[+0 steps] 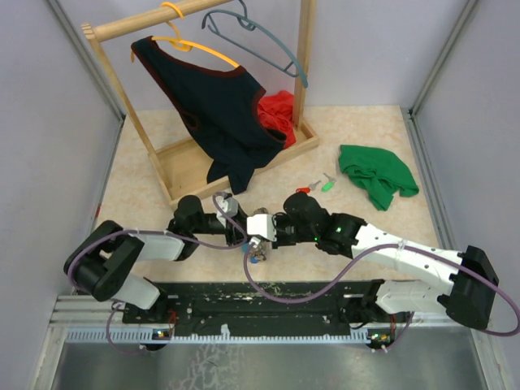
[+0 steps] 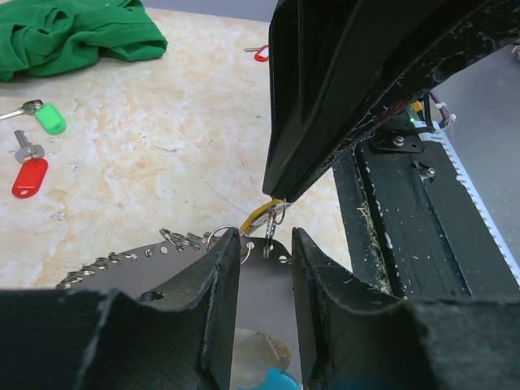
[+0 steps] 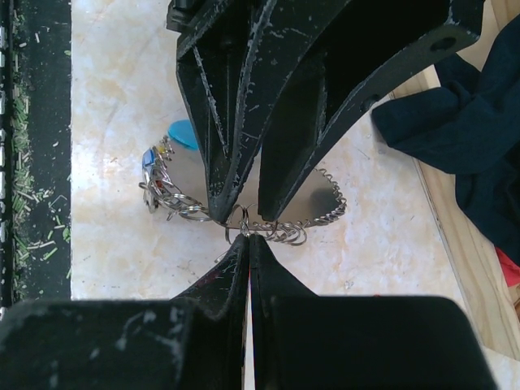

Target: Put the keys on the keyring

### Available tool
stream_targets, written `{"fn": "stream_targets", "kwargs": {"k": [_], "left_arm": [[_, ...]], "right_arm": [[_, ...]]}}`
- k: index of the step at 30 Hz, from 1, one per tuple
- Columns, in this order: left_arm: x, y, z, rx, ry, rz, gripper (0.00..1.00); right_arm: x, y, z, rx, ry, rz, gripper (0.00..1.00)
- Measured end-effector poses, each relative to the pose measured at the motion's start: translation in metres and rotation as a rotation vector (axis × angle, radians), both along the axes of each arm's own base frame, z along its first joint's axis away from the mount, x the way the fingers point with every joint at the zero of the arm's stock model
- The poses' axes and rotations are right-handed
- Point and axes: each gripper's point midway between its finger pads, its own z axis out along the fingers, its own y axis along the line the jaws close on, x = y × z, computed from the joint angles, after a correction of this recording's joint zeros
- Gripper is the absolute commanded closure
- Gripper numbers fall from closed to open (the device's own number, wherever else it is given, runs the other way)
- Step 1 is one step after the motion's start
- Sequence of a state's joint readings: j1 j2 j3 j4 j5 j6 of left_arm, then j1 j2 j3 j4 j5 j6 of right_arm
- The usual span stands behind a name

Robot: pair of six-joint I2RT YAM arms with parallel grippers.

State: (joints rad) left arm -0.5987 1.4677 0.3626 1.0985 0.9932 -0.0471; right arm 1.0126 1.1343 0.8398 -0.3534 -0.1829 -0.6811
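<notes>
The keyring (image 3: 321,191) is a flat grey plate with small wire rings along its rim and a light-blue piece (image 3: 183,134); it is held above the table between the arms (image 1: 258,253). Coloured keys (image 3: 153,158) hang at its near end. My left gripper (image 2: 266,240) is open, its fingers (image 3: 215,175) standing astride the key in my right gripper. My right gripper (image 3: 249,237) is shut on a key, whose yellow part (image 2: 258,214) and small ring show at its tips, right at the plate's rim. A loose green key (image 2: 49,119) and red key (image 2: 29,176) lie on the table.
A green cloth (image 1: 376,175) lies at the right. A wooden rack (image 1: 175,166) at the back holds a dark shirt (image 1: 215,106), hangers and a red cloth (image 1: 279,114). Another red key (image 2: 261,54) lies farther out. The black base rail (image 1: 268,301) runs along the near edge.
</notes>
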Motion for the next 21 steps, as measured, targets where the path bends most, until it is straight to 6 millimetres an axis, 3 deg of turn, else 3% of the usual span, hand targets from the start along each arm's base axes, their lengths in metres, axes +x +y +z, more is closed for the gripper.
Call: {"fn": "stream_targets", "kwargs": {"k": [7, 12, 21], "left_arm": [[0.0012, -0.0033, -0.0064, 0.015, 0.023, -0.018, 0.76], [-0.0009, -0.0049, -0.0075, 0.02, 0.032, -0.031, 0.99], [0.0063, 0.0006, -0.0021, 0.014, 0.031, 0.027, 1.0]], "right_arm": [[-0.0009, -0.0007, -0.0011, -0.005, 0.004, 0.002, 1.0], [-0.0014, -0.0013, -0.0017, -0.008, 0.007, 0.002, 1.0], [-0.0004, -0.0028, -0.0012, -0.01, 0.003, -0.007, 1.0]]}}
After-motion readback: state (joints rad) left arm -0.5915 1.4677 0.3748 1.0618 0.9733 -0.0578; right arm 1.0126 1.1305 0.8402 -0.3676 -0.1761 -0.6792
